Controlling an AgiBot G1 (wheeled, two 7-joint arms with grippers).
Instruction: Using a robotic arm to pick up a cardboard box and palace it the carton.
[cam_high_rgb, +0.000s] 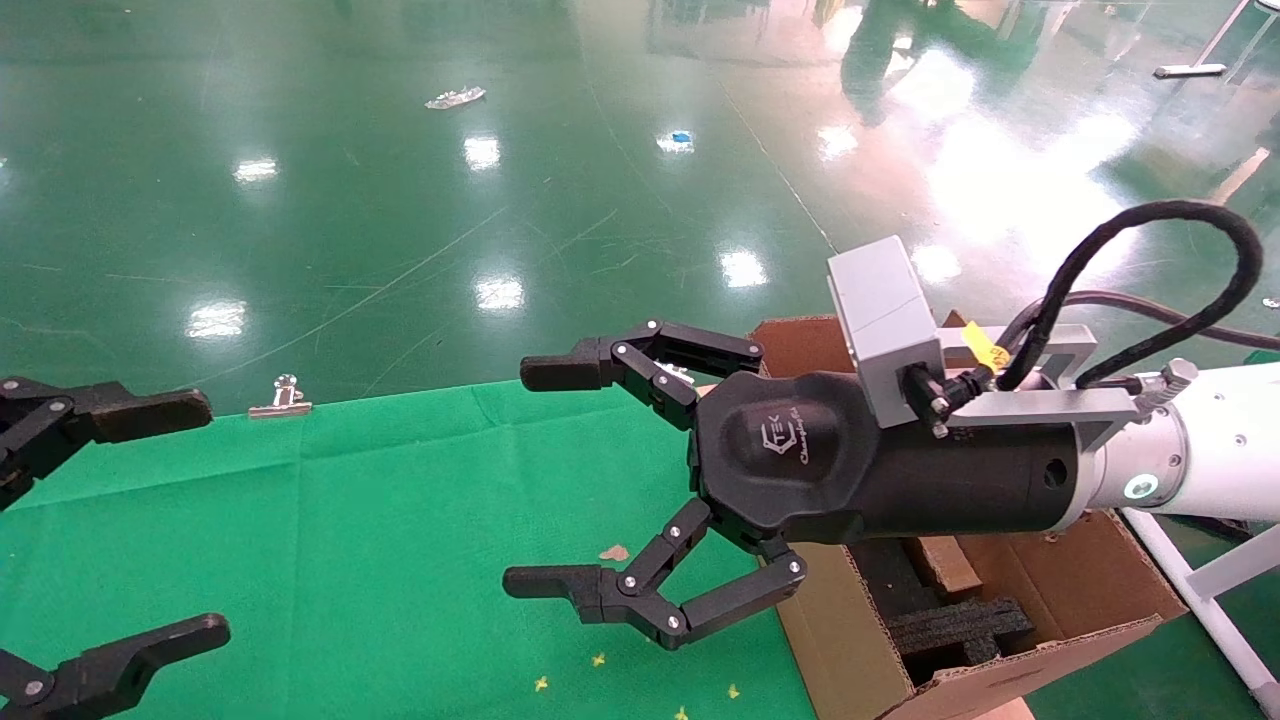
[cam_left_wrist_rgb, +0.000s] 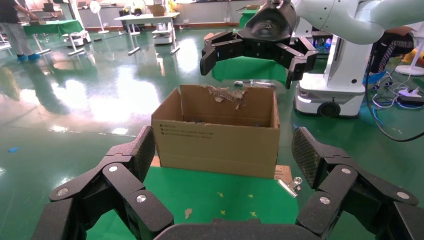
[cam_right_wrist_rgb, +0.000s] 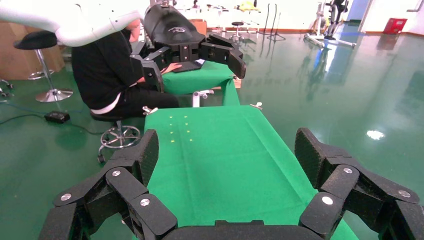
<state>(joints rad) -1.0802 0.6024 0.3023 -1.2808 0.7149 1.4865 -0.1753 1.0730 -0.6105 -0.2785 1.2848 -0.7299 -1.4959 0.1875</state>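
Note:
My right gripper (cam_high_rgb: 545, 477) on its white robotic arm (cam_high_rgb: 1200, 450) hangs open and empty above the green cloth, just left of the carton (cam_high_rgb: 850, 650). The light-brown carton stands at the table's right end with black foam (cam_high_rgb: 960, 625) inside. A slim reddish-brown cardboard box (cam_high_rgb: 945, 565) sits inside it beside the foam. In the left wrist view the carton (cam_left_wrist_rgb: 220, 145) faces me with a torn back flap, and the right gripper (cam_left_wrist_rgb: 250, 67) hovers above it. My left gripper (cam_high_rgb: 190, 518) is open and empty at the table's left end.
A green cloth (cam_high_rgb: 350, 520) covers the table, with small yellow marks (cam_high_rgb: 600, 660) near the front. A metal binder clip (cam_high_rgb: 280, 398) grips the far edge. Glossy green floor lies beyond. A seated person in black (cam_right_wrist_rgb: 115, 75) is behind the left arm.

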